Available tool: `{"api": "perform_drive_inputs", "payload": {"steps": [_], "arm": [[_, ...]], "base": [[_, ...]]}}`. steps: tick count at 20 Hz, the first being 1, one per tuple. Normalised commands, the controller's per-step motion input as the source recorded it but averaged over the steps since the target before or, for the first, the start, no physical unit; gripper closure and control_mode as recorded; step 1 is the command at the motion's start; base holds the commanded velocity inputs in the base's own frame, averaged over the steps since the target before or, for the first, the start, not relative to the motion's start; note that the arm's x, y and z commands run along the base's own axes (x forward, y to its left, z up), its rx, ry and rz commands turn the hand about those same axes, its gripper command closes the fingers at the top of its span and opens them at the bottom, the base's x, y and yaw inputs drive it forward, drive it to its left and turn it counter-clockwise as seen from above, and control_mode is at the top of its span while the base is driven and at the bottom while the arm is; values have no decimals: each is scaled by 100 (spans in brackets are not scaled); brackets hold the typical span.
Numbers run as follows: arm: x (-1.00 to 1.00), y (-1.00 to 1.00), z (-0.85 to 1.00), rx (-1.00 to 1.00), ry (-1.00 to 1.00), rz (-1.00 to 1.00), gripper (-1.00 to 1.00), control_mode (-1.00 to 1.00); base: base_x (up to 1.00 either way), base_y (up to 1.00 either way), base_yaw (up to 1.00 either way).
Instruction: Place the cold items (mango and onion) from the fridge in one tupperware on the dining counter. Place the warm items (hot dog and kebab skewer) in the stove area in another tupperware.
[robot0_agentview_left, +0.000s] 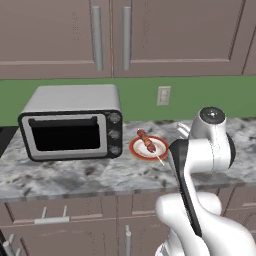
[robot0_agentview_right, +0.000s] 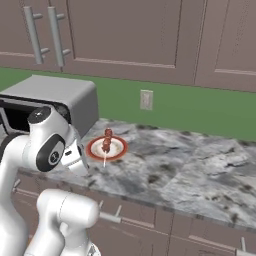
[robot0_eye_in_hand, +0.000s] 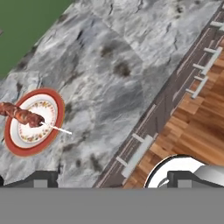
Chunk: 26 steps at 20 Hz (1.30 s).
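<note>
A kebab skewer (robot0_agentview_left: 147, 142) (robot0_agentview_right: 106, 141) (robot0_eye_in_hand: 22, 115) of brown meat chunks on a pale stick lies across a small red-rimmed plate (robot0_agentview_left: 135, 149) (robot0_agentview_right: 92, 148) (robot0_eye_in_hand: 58, 114) on the grey marble counter (robot0_agentview_left: 75, 175) (robot0_agentview_right: 190, 170) (robot0_eye_in_hand: 109, 74). My gripper (robot0_eye_in_hand: 114, 179) hovers above the counter's front edge, to the right of the plate and apart from it. It is open, with its fingertips (robot0_eye_in_hand: 41, 177) spread wide and nothing between them.
A silver toaster oven (robot0_agentview_left: 70, 127) (robot0_agentview_right: 60, 100) stands just left of the plate. A wall outlet (robot0_agentview_left: 163, 95) (robot0_agentview_right: 146, 99) sits on the green backsplash under brown upper cabinets. Drawers with metal handles (robot0_eye_in_hand: 135, 155) run below the counter, above wood floor (robot0_eye_in_hand: 197, 127).
</note>
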Motion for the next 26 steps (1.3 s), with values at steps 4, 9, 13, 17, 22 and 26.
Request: {"api": "perform_drive_inputs", "payload": {"steps": [4, 9, 13, 17, 22, 26], "arm": [[0, 0, 0, 0, 0, 0, -100, 100], [2, 0, 0, 0, -2, -1, -100, -100], [2, -3, -5, 0, 2, 32, -100, -100], [0, -1, -4, -7, 9, 59, -100, -100], [8, 0, 0, -15, 7, 59, -100, -100], [41, 1, -7, -18, 5, 54, -100, -100]], "base": [[41, 18, -5], [9, 5, -2], [0, 0, 0], [0, 0, 0], [0, 0, 0], [0, 0, 0]]}}
